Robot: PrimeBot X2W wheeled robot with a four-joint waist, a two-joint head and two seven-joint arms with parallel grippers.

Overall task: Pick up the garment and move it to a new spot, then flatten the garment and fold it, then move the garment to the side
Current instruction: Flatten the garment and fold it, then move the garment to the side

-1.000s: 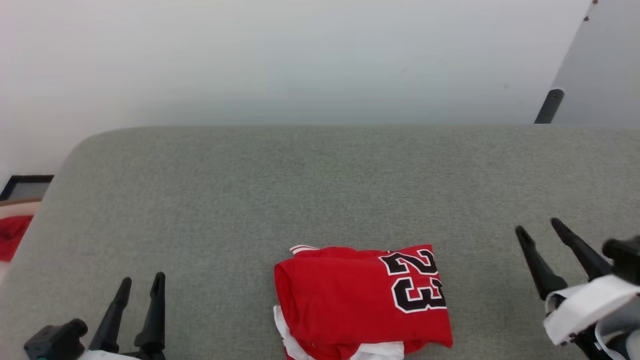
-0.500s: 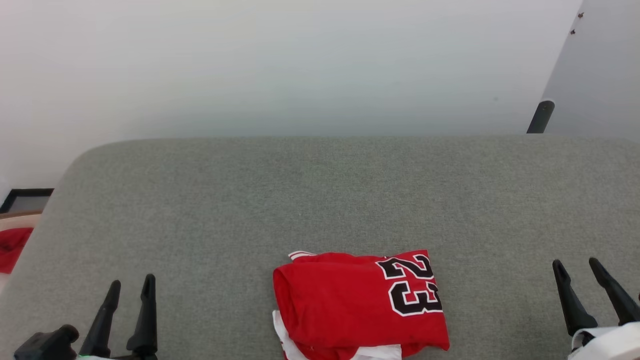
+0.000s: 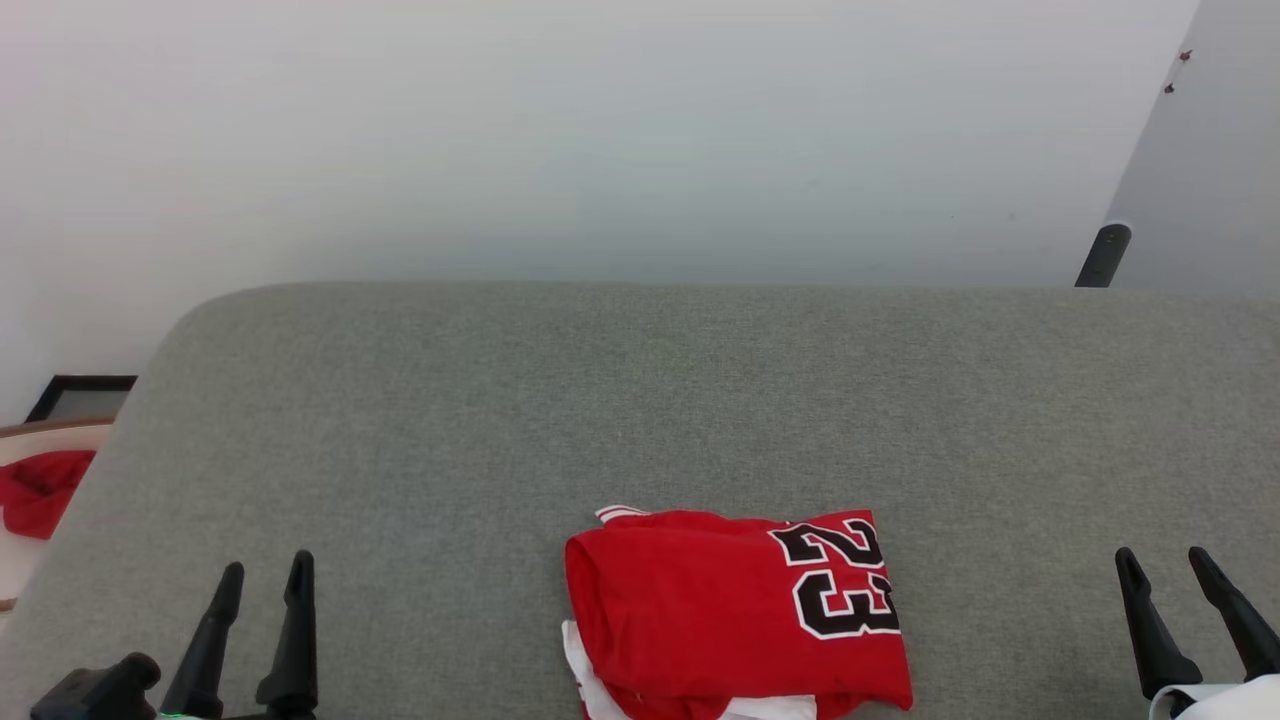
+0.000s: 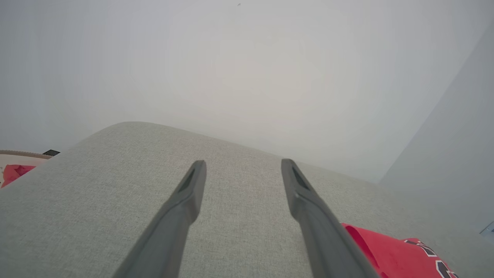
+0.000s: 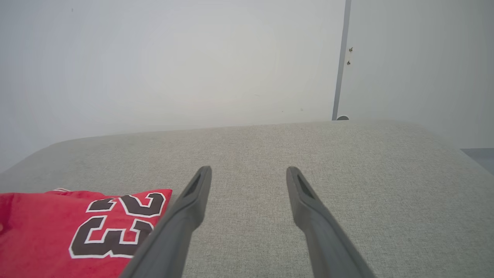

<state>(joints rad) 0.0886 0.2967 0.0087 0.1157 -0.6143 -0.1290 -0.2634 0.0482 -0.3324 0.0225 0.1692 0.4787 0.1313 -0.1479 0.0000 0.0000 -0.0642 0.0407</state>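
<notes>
The garment point(image 3: 720, 615) lies folded into a compact red rectangle near the front middle of the grey padded surface point(image 3: 640, 400), its black-and-white "23" on the right half and white fabric peeking from underneath. It also appears at the lower left of the right wrist view, garment point(image 5: 50, 231), and the lower right of the left wrist view, garment point(image 4: 389, 255). My left gripper point(image 3: 263, 570) stands open at the front left, well apart from it. At the front right, my right gripper point(image 3: 1163, 560) is open too, with nothing between its fingers.
A plain red cloth bunch point(image 3: 40, 490) lies on a pale surface off the left edge of the grey pad, beside a dark frame point(image 3: 80, 398). A dark post point(image 3: 1102, 255) rises behind the back right. A pale wall stands behind.
My right gripper has drawn back toward the lower right corner, away from the garment. The left gripper rose slightly. The head camera shifted a little; the garment lies unchanged.
</notes>
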